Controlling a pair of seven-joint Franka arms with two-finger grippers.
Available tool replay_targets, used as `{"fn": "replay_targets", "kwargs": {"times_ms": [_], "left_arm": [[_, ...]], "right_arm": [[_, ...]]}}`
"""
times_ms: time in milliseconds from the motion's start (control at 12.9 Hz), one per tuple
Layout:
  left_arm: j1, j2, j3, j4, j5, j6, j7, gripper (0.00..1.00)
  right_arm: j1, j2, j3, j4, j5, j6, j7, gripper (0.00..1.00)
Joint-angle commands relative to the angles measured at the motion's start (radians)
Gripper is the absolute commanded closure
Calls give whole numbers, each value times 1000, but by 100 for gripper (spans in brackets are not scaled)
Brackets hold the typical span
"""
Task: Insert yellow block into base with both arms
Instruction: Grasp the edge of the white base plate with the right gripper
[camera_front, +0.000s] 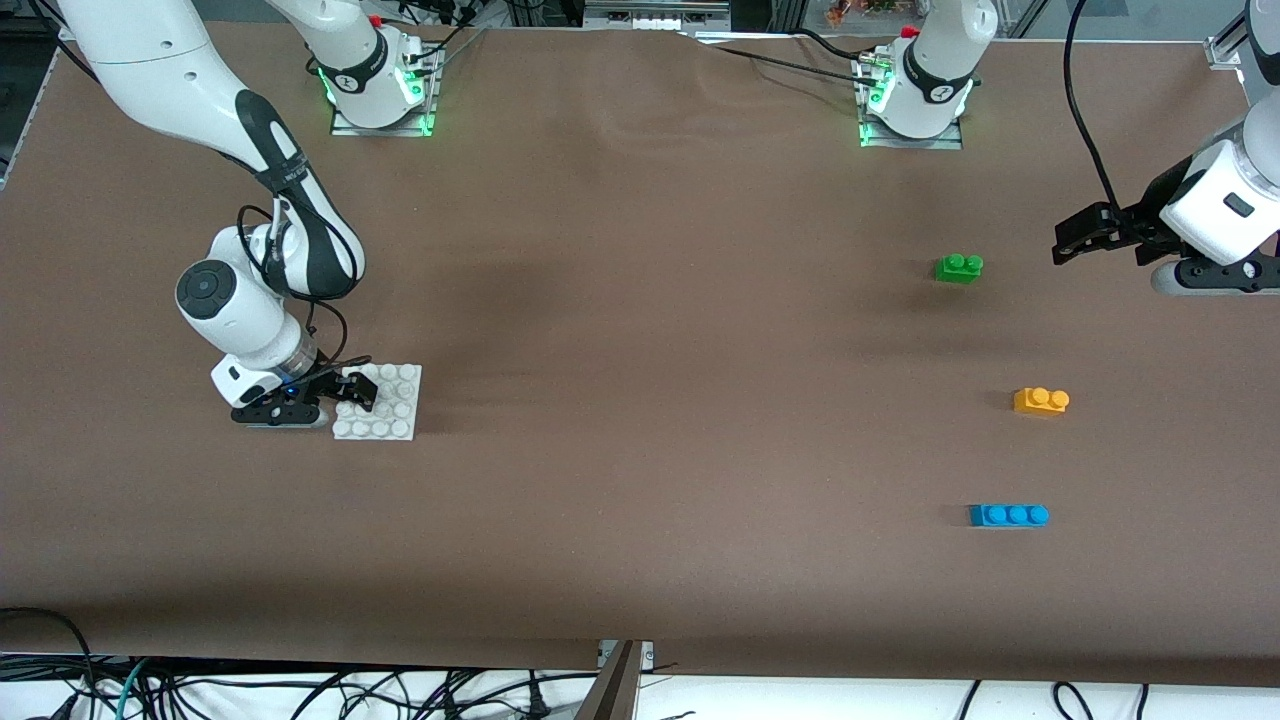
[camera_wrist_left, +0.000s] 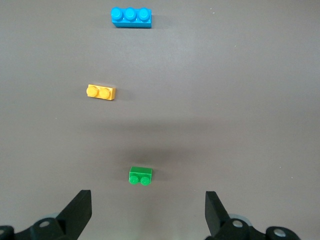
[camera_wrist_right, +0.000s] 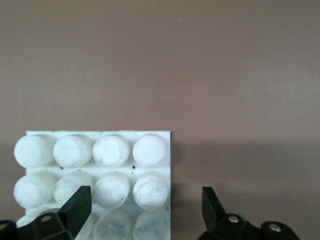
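Observation:
The yellow block (camera_front: 1040, 401) lies on the table toward the left arm's end; it also shows in the left wrist view (camera_wrist_left: 101, 92). The white studded base (camera_front: 395, 400) lies toward the right arm's end. My right gripper (camera_front: 355, 392) is low over the base's edge, open and empty. In the right wrist view one finger (camera_wrist_right: 75, 207) is over the base's studs (camera_wrist_right: 107, 150), and the other finger (camera_wrist_right: 212, 205) is past its edge. My left gripper (camera_front: 1063, 243) hangs open and empty in the air, well apart from the yellow block. Its gap (camera_wrist_left: 147, 212) frames bare table.
A green two-stud brick (camera_front: 958, 267) (camera_wrist_left: 140, 176) lies farther from the front camera than the yellow block. A blue three-stud brick (camera_front: 1008, 515) (camera_wrist_left: 130, 17) lies nearer. Brown cloth covers the table. Cables hang at the front edge.

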Motion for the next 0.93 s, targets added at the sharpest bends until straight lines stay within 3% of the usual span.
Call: {"fn": "replay_targets", "kwargs": {"times_ms": [0,387,852], "left_arm": [[13,11,-7,27,-27,-27,2,0],[13,11,-7,27,-33,-29,2,0],[13,11,-7,27,-33,-29,2,0]], "right_arm": [[-10,34,11,22,11,-5,-2,2],[-12,36,11,42,13,-8,-2,17],[-10,44,14,42,11,-5,-5,17]]}}
